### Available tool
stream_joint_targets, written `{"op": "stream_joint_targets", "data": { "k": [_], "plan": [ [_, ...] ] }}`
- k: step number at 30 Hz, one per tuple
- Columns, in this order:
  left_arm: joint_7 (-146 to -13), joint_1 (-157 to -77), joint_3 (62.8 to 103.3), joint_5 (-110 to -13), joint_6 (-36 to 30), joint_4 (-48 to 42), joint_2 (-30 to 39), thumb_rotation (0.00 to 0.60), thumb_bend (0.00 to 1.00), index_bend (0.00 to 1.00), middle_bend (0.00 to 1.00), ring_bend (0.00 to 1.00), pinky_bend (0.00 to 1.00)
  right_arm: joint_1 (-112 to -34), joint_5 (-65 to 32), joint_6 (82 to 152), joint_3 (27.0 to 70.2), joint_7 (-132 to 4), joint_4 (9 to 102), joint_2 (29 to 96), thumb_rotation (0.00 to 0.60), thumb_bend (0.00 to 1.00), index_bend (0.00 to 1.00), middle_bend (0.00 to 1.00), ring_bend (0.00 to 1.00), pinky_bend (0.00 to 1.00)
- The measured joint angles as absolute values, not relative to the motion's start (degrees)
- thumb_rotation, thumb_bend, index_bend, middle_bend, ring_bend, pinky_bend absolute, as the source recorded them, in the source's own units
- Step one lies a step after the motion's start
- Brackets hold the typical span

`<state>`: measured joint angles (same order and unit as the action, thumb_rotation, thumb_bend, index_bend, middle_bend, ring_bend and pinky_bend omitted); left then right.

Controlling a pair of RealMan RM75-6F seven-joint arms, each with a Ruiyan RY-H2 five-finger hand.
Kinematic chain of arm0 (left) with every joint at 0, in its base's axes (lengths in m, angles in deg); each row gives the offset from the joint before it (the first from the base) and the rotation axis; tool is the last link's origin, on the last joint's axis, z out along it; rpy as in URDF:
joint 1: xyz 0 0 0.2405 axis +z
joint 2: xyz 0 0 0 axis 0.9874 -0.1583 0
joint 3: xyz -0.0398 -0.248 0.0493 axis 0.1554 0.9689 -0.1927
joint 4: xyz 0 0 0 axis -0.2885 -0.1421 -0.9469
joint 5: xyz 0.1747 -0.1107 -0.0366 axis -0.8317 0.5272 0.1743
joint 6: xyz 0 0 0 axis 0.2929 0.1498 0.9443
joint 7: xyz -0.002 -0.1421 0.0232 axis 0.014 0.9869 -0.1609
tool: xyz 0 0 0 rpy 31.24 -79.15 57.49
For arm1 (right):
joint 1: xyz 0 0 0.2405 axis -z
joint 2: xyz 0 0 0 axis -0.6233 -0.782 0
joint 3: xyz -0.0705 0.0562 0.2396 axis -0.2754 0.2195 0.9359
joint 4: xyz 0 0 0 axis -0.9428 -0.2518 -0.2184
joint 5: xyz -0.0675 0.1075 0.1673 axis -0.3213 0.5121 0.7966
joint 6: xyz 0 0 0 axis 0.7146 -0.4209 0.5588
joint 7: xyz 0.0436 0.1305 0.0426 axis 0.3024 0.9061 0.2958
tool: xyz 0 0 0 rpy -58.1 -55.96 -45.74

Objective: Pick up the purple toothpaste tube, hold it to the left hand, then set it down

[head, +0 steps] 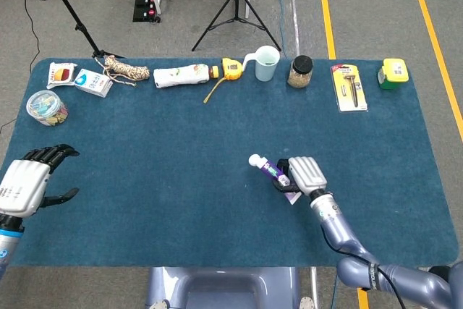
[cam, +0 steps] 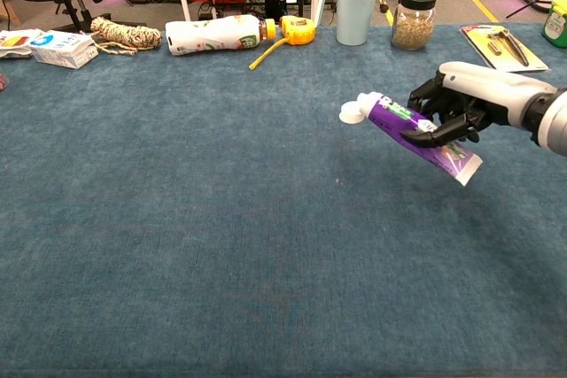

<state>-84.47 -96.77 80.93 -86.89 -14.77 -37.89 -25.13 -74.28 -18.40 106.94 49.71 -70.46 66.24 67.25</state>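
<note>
The right hand (cam: 461, 108) holds the tube (cam: 415, 135) tilted, clear of the table (cam: 221, 219), right of centre. The left hand (head: 29, 182) waits far left, fingers wide. Handover and set-down remain.

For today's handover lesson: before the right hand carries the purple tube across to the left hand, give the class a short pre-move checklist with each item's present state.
1. Tube gripped by right hand: ok, fingers wrap its middle.
2. Tube off the table: ok, chest view shows it lifted and tilted, cap end higher.
3. Cap closed: no, white flip cap hangs open.
4. Left hand ready: ok, fingers apart, holding nothing, at the table's left edge.
5. Path between hands free: ok, only bare cloth there.
6. Grip firm enough for travel: cannot tell.
</note>
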Motion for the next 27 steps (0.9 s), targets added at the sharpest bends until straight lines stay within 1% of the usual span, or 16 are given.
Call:
{"op": "stream_joint_targets", "data": {
  "k": [4, 10, 15, 21, 24, 27],
  "plan": [
    [-86.26, -98.93, 81.14, -88.01, -12.48, -38.24, -24.61, 0.6, 0.14, 0.28, 0.29, 0.3, 0.33, -73.18, -21.95, 107.05, 49.52, -65.61, 70.21, 64.06, 0.444, 0.5, 0.67, 0.68, 0.77, 0.74],
    [-89.62, -103.11, 81.94, -89.55, -8.6, -39.04, -22.5, 0.6, 0.14, 0.28, 0.29, 0.3, 0.33, -72.15, -25.54, 107.87, 48.89, -61.7, 74.3, 61.77, 0.444, 0.5, 0.67, 0.68, 0.77, 0.74],
    [-92.37, -106.92, 83.28, -90.54, -6.23, -38.66, -18.07, 0.6, 0.14, 0.26, 0.28, 0.28, 0.33, -71.88, -28.17, 108.59, 48.64, -59.09, 77.56, 60.48, 0.443, 0.5, 0.67, 0.68, 0.77, 0.74],
    [-96.66, -111.36, 85.28, -90.19, -4.26, -36.49, -11.51, 0.598, 0.14, 0.19, 0.21, 0.23, 0.33, -72.42, -30.15, 108.76, 48.87, -56.79, 80.71, 59.62, 0.444, 0.5, 0.67, 0.68, 0.77, 0.74],
    [-98.46, -113.55, 86.23, -88.97, -2.6, -35.7, -8.91, 0.578, 0.14, 0.17, 0.19, 0.22, 0.33, -73.08, -30.82, 108.5, 49.08, -56.25, 81.84, 59.51, 0.444, 0.5, 0.67, 0.68, 0.77, 0.74],
    [-99.63, -115.23, 87.01, -88.01, -1.72, -34.8, -6.46, 0.512, 0.14, 0.15, 0.17, 0.2, 0.33, -73.54, -30.93, 108.12, 49.25, -55.76, 82.43, 59.5, 0.444, 0.5, 0.67, 0.68, 0.77, 0.74]
  ]
}}
